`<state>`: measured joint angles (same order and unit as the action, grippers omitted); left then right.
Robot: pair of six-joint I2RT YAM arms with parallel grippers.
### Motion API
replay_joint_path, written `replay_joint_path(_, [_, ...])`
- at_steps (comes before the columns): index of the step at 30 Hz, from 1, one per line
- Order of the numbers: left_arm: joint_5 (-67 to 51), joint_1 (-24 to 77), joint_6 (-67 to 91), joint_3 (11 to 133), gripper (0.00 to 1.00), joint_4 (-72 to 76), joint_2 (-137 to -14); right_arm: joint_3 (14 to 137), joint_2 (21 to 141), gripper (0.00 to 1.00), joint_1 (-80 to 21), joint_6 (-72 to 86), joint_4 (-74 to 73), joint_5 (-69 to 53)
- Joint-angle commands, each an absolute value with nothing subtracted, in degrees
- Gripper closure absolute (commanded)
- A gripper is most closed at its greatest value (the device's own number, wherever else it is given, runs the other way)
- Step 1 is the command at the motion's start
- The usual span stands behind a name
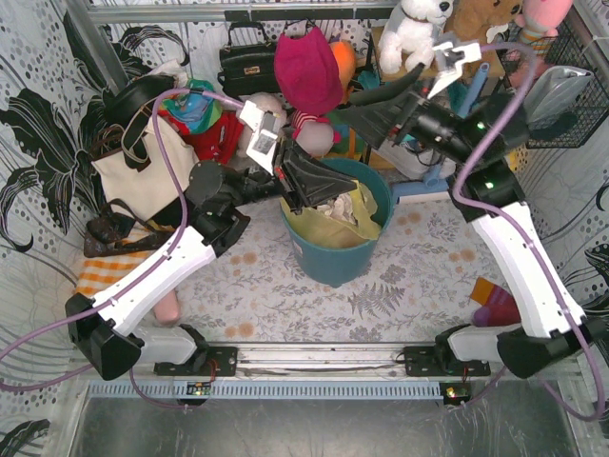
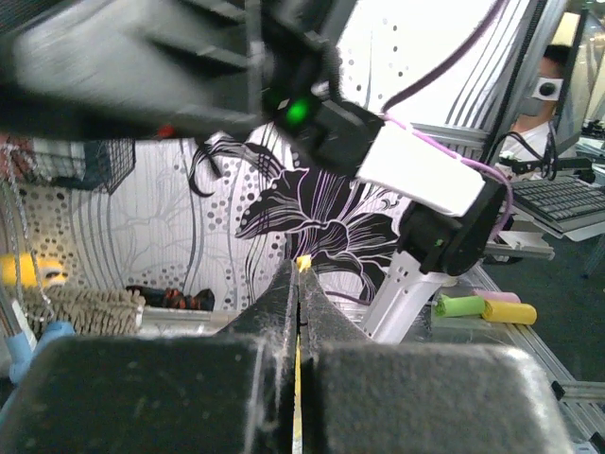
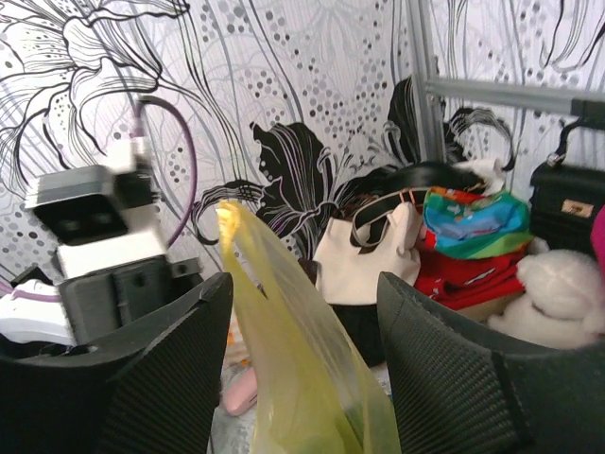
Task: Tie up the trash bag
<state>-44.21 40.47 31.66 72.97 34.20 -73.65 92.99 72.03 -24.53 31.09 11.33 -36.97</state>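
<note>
Over the teal bin [image 1: 328, 265], the left gripper [image 2: 299, 284] pinches a sliver of the trash bag [image 1: 333, 228], which sits inside the bin. Above the bin's far rim, the right gripper [image 3: 302, 284] gapes around a raised strip of the bag, not touching it. This looks like gathering ends for the knot; next, the right should close on that strip.

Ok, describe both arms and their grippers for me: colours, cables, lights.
The left arm and right arm both have white shells over black joints and bases, each trailed by a thin purple cable. Small green lights glow on the right arm's joints. The left gripper and right gripper are black, with wedge-shaped fingers and finely textured pads.
</note>
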Motion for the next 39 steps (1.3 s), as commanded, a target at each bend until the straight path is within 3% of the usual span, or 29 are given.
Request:
replay_joint_path(1, [-46.2, 40.6, 34.9, 71.0, 1.0, 47.0, -72.9, 97.3, 76.9, 0.35, -26.4, 33.2, 12.5, -40.8])
replay_joint_path(11, [-46.4, 40.7, 35.1, 70.6, 1.0, 46.3, -72.5, 108.4, 89.0, 0.24, -31.8, 31.7, 14.7, -49.1])
replay_joint_path(21, [-46.5, 40.7, 35.4, 70.9, 1.0, 45.2, -72.7, 115.0, 95.9, 0.26, -35.6, 31.8, 14.7, -50.9])
replay_joint_path(24, [-46.6, 40.6, 35.8, 71.3, 1.0, 44.9, -72.9, 116.6, 97.8, 0.34, -36.3, 31.1, 13.4, -50.9])
replay_joint_path(31, [-46.6, 40.7, 36.2, 71.6, 1.0, 44.5, -73.2, 117.1, 98.3, 0.7, -37.0, 30.4, 13.4, -49.9])
replay_joint_path(38, [-46.6, 40.7, 36.1, 72.1, 1.0, 44.1, -73.3, 116.4, 96.9, 1.0, -37.0, 29.6, 12.8, -47.7])
replay_joint_path(39, [-46.5, 40.7, 36.0, 72.1, 1.0, 44.1, -73.3, 116.0, 96.2, 1.0, -37.0, 29.3, 12.9, -47.1])
